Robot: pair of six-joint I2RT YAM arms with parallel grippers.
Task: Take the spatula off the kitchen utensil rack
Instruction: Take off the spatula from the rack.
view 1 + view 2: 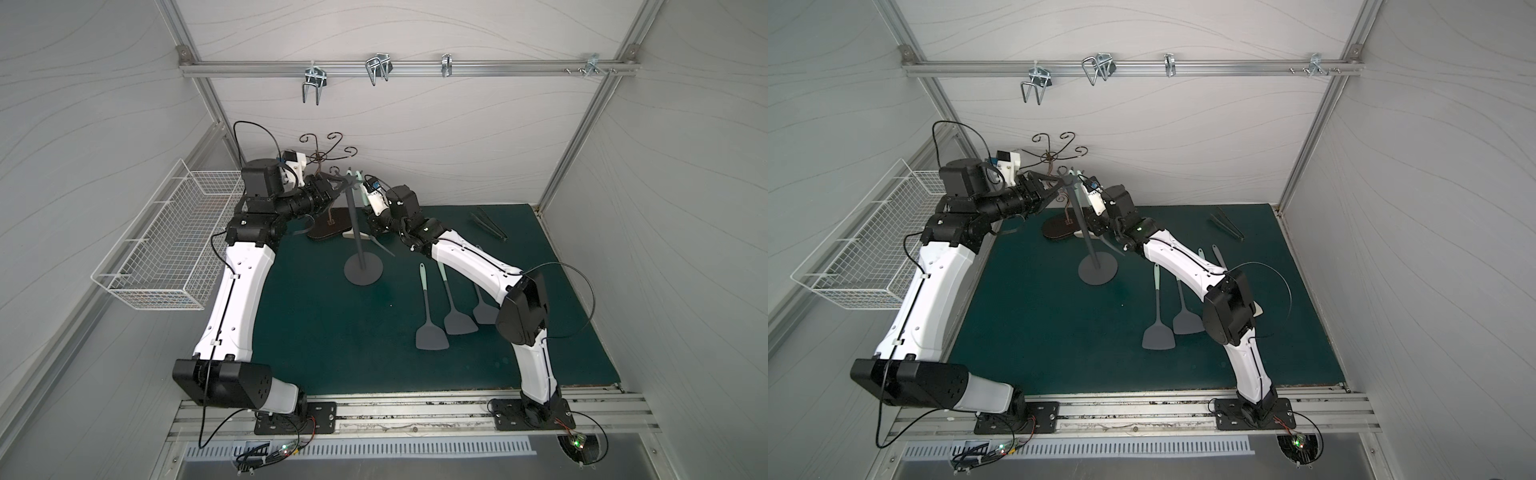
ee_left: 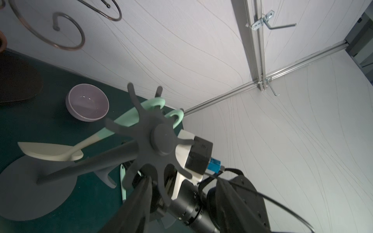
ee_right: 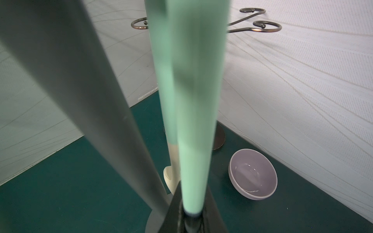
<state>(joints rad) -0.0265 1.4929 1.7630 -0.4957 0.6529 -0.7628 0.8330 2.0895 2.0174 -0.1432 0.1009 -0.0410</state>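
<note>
Beside the kitchen utensil rack (image 1: pixel 356 228), right gripper (image 3: pixel 190 213) tight on the spatula (image 3: pixel 193 100)

Both arms stretched toward the far edge of the desk (image 1: pixel 324 332)
Left arm rises from the near-left corner, wrist roughly level, left gripper (image 1: pixel 340 187) with jaws apart. Right arm arches in from the near-right corner, right gripper (image 3: pixel 191 216) clamped on the mint handle of the spatula (image 3: pixel 193 100).

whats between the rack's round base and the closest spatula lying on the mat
Nothing. Between the rack's round base and the nearest loose spatula there is only bare green mat. Both top views show this.
</note>
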